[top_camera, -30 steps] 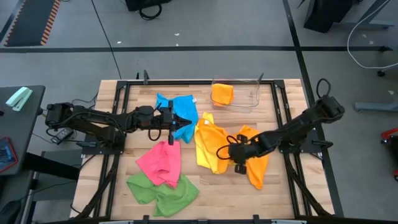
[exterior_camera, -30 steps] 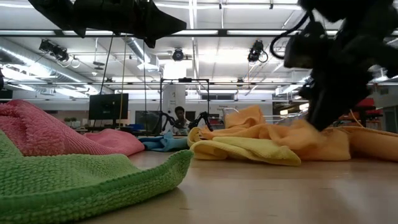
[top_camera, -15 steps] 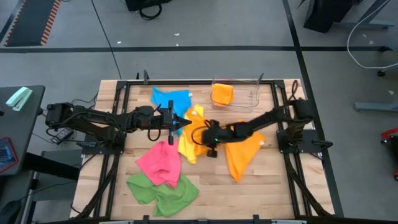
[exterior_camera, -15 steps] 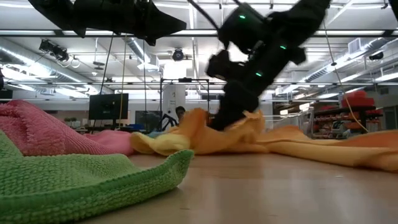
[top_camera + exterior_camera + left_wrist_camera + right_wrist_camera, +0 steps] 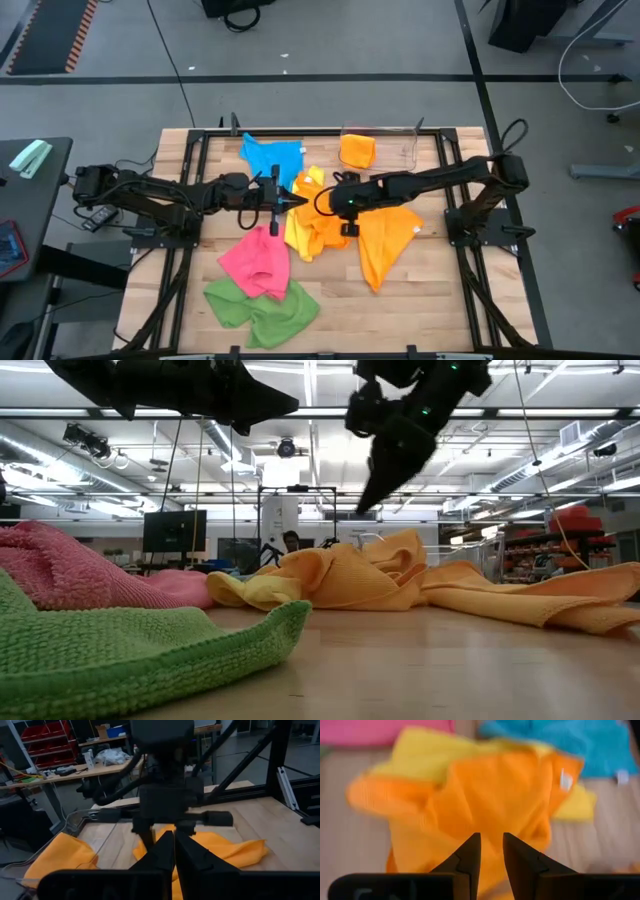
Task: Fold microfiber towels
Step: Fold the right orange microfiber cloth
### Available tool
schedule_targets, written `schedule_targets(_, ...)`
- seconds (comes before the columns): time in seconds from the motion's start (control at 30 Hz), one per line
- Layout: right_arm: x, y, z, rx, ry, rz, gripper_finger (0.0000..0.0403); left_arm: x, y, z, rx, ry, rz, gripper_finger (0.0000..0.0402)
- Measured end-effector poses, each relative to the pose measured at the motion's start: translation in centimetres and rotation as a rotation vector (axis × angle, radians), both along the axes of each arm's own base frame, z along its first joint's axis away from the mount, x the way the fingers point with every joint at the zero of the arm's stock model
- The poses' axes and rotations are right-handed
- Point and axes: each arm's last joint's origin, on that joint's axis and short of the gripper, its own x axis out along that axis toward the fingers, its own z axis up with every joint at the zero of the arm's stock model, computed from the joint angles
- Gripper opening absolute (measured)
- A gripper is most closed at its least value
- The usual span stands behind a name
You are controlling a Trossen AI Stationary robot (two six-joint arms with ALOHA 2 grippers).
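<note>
Two orange towels lie at mid-table, the right one spread, the left one heaped (image 5: 485,795) over a crumpled yellow towel (image 5: 303,232). A blue towel (image 5: 272,160) lies behind them; a pink one (image 5: 256,262) and a green one (image 5: 262,306) lie toward the near left. My right gripper (image 5: 336,206) hangs above the orange heap, slanting down, open by a narrow gap (image 5: 490,840) with nothing in it; the low view shows it (image 5: 366,505) clear of the cloth. My left gripper (image 5: 290,200) hovers level beside it, shut (image 5: 175,842) and empty.
A clear plastic bin (image 5: 405,152) at the far edge holds a folded orange towel (image 5: 357,150). Black frame rails (image 5: 195,190) run along both sides of the wooden table. Bare wood shows at the near right (image 5: 430,300).
My right gripper has swept from the table's right toward its centre, dragging the left orange towel along together with the yellow one under it, which crumpled up. It has then risen clear of the cloth, leaving the heap lying on the table.
</note>
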Motion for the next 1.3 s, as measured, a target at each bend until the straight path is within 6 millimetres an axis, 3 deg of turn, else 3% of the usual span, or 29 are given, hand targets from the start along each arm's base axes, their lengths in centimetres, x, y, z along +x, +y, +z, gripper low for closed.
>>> schedule_targets(0.17, -1.6, -0.9, -2.4, 0.03, 0.049, -0.067, 0.01, 0.0, 0.0, 0.0, -0.001, 0.001, 0.0, 0.0013)
schedule_targets(0.3, -2.6, -1.8, -4.7, 0.035, 0.048, -0.106, 0.0138, 0.0, 0.0, 0.0, -0.001, 0.0, 0.0, 0.0018)
schedule_targets(0.53, -3.2, -3.0, -5.8, 0.035, 0.031, -0.147, 0.022, 0.0, 0.0, 0.0, -0.001, 0.0, 0.0, 0.0029)
schedule_targets(0.73, -4.1, -4.5, -7.5, 0.054, 0.024, -0.18, 0.0231, 0.0, 0.0, 0.0, -0.001, 0.0, -0.001, 0.002)
schedule_targets(0.97, -5.2, -4.5, -9.0, 0.079, 0.014, -0.173, 0.0186, 0.0, 0.0, 0.0, -0.002, 0.0, -0.001, 0.0013)
schedule_targets(1.23, -5.6, -4.3, -9.5, 0.092, 0.029, -0.192, 0.0022, 0.0, 0.0, 0.0, -0.001, 0.0, 0.001, 0.0024)
schedule_targets(1.3, -5.6, -4.3, -9.5, 0.087, 0.031, -0.187, 0.0009, 0.0, 0.0, 0.0, -0.001, 0.0, 0.001, 0.0022)
